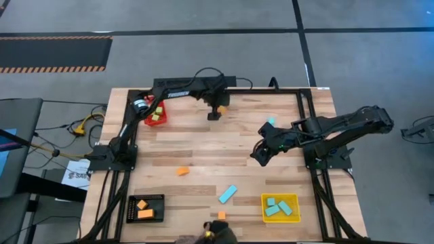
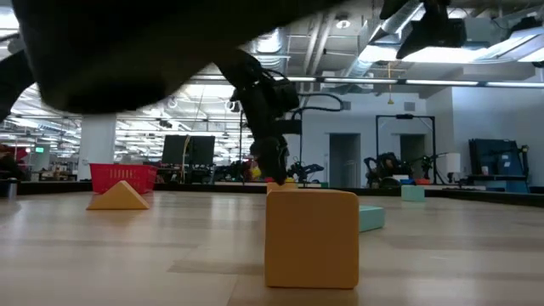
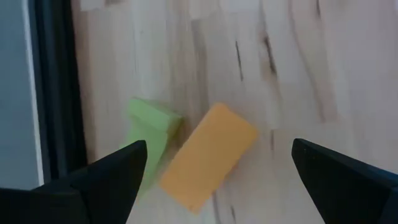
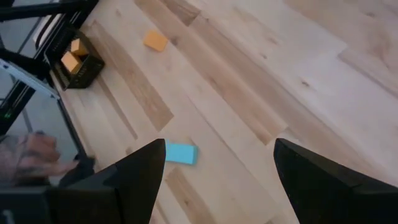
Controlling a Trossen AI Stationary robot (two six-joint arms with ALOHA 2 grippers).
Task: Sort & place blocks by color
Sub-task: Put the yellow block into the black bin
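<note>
1. Hovering at the far middle of the table, my left gripper points down with its fingers spread wide and nothing between them.
2. Through my left wrist camera an orange brick lies tilted on the wood in the gap between those fingers, with a light green block touching its side; neither touches me.
3. My right gripper hangs over the right middle of the table, fingers parted and empty.
4. A long cyan bar lies on the near side, seen between my right fingers but well below them.
5. An orange block rests alone left of centre, and another sits at the near edge.
6. A small cyan block lies just beyond my right arm.
7. Sorted pieces: orange ones in the black bin near left, cyan ones in the yellow bin near right, green ones in the red bin far left.
</note>
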